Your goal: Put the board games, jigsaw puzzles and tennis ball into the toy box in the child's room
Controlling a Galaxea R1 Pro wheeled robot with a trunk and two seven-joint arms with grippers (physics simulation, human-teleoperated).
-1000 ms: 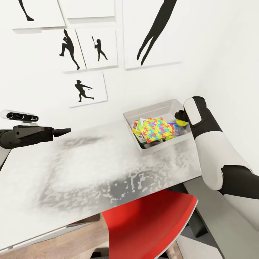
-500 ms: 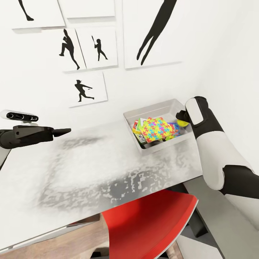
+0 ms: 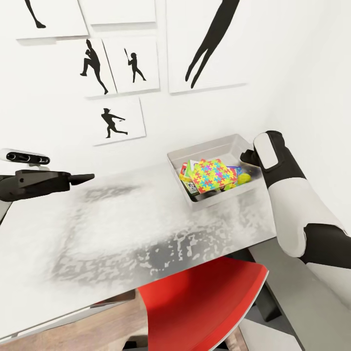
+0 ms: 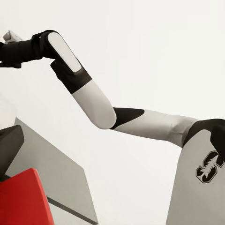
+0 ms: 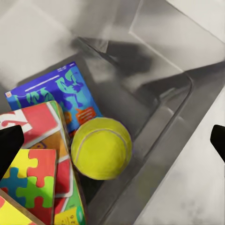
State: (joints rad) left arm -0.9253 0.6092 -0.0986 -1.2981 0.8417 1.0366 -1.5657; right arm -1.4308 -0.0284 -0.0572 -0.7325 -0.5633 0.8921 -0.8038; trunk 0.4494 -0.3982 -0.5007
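- A light grey toy box (image 3: 214, 148) sits on the mottled grey-white table (image 3: 122, 229) at about 1 o'clock in the head view, close to the white wall.
- Inside the bin, a jigsaw puzzle (image 3: 212, 175) with yellow, pink, orange and blue pieces lies on top of the pile; green and red edges of board games (image 3: 187, 178) show beneath it at its 9 o'clock side.
- The tennis ball (image 5: 101, 148) rests in the toy box against the stacked games — in the head view it sits at the 3 o'clock end of the bin (image 3: 243, 178), touching nothing of the robot.
- The right gripper (image 5: 112, 140) hangs above that end of the bin, its two dark fingertips (image 5: 9, 145) spread wide at either edge of the wrist view, gripping nothing.
- A blue-and-green board game (image 5: 61, 98) lies just past the ball in the right wrist view, with a red-carded box beside it.
- The left gripper (image 3: 80, 178) is held out level above the table at 9 o'clock, well apart from the bin; its fingers are spread wide open, empty.
- A red chair (image 3: 200, 302) is tucked under the table's near edge at 6 o'clock.
- Black sports silhouette pictures (image 3: 117, 119) hang on the wall at 11 to 12 o'clock.
- The left wrist view looks across to the robot's own right arm (image 4: 98, 105).
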